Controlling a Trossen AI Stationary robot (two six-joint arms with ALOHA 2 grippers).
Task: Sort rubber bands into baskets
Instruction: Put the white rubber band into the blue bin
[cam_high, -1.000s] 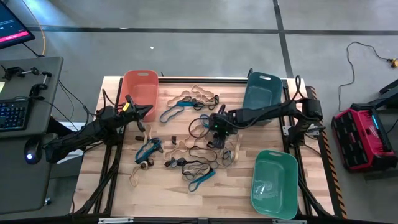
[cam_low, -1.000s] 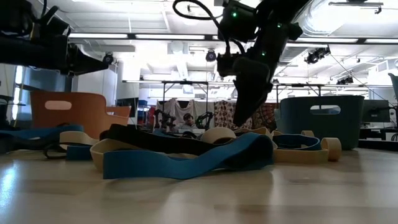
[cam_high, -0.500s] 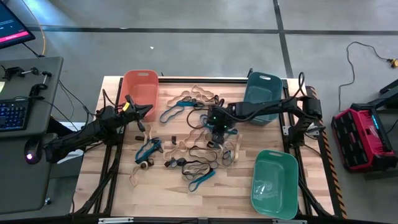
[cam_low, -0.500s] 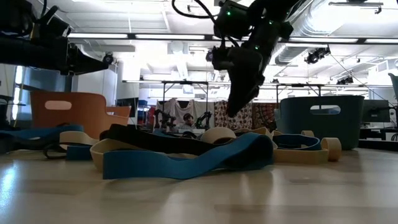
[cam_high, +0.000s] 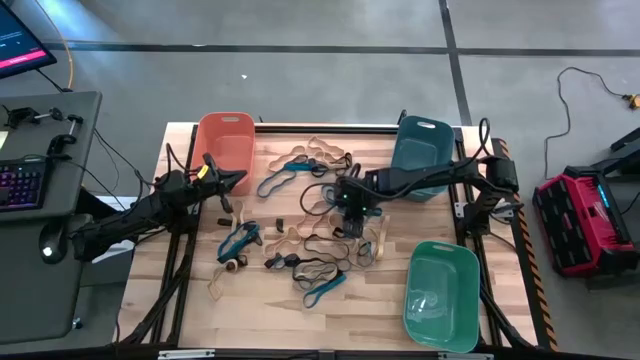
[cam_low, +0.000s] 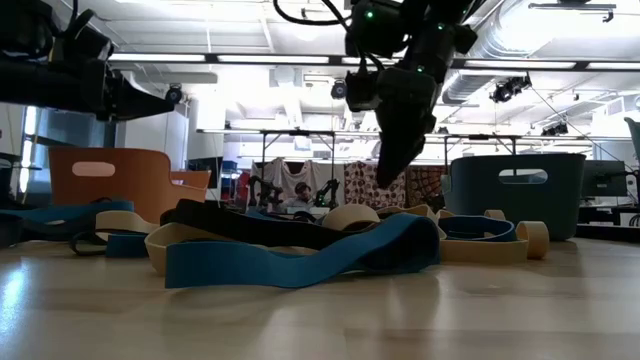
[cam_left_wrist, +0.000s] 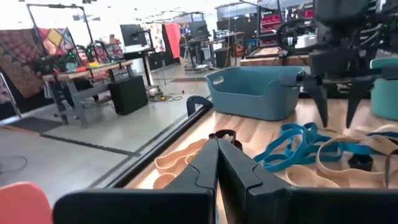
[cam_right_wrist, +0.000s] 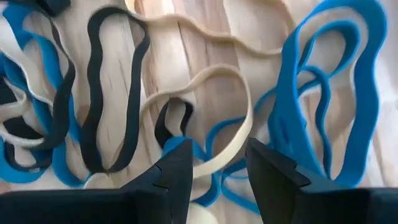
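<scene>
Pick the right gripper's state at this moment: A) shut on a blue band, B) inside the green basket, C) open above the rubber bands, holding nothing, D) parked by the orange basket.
C: the right gripper stands open over the rubber bands, with nothing between its fingers.

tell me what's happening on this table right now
A two-armed robot is sorting a tangle of rubber bands into three baskets. The right gripper hangs open just above the pile mid-table, over tan, blue and black loops, holding nothing. The left gripper waits shut beside the orange basket. Most bands still lie on the table. The green basket has something pale in it.
</scene>
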